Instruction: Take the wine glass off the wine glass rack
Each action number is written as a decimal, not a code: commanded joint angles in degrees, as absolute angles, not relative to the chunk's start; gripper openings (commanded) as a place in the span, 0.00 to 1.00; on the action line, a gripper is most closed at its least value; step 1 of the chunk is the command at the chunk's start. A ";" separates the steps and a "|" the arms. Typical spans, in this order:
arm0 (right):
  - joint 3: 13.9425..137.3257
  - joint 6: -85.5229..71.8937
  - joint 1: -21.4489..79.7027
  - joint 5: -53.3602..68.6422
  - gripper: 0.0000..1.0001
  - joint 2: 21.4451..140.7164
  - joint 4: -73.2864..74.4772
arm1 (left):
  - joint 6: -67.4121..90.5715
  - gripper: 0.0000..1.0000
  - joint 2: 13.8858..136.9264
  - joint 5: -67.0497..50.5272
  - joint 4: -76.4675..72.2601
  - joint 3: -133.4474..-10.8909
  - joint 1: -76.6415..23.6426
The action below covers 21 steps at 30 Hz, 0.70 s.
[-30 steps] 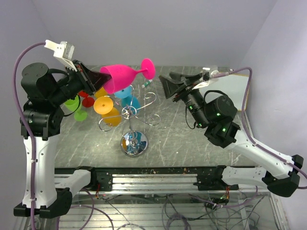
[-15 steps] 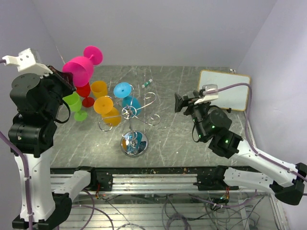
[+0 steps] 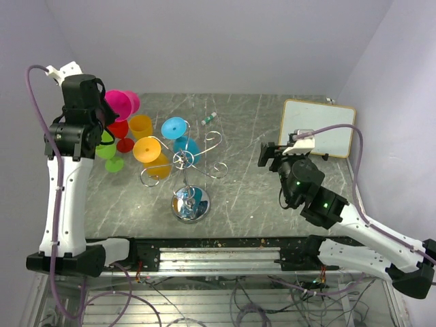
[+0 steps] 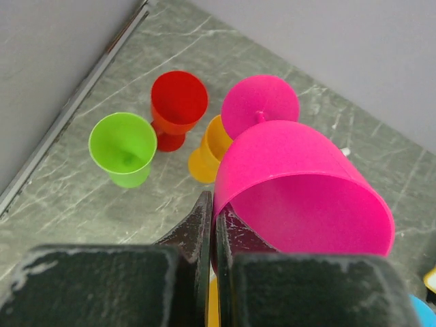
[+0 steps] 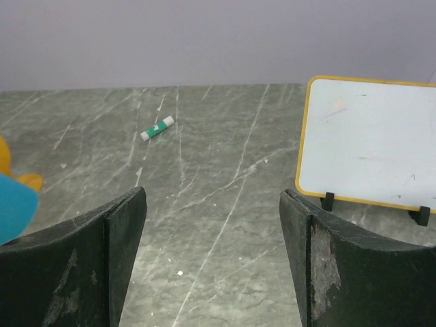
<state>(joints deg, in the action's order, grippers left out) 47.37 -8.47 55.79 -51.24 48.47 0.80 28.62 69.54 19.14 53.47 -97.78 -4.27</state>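
While the left gripper [image 4: 212,208] is clamped on the rim of the pink wine glass [image 4: 300,177], holding it tilted at the far-left corner of the bench [image 3: 259,204], well apart from the wire rack [image 3: 191,163], the right gripper [image 5: 212,225] hangs with its fingers apart.

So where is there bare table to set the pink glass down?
Bare table lies between the wine glass rack and the whiteboard. The far-left corner is crowded: red glass, green glass, orange glass, below the pink glass in the left gripper.
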 commanded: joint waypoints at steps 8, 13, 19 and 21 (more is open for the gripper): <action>49.26 -14.87 50.10 -47.50 0.78 49.32 5.36 | 33.18 0.07 70.98 14.62 59.51 -97.66 4.01; 49.11 -17.52 45.67 -42.48 0.78 51.05 7.10 | 34.03 0.07 70.10 16.07 63.06 -96.25 4.04; 49.20 -19.18 39.53 -36.77 0.77 53.25 9.45 | 36.09 0.07 69.80 17.65 67.67 -93.31 4.06; 49.51 -19.49 38.37 -35.30 0.77 54.40 10.46 | 35.96 0.07 69.82 17.11 67.37 -91.42 4.12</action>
<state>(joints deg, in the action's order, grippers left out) 48.01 -17.47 40.62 -39.57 52.84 8.08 34.76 70.52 16.58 65.08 -94.11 3.77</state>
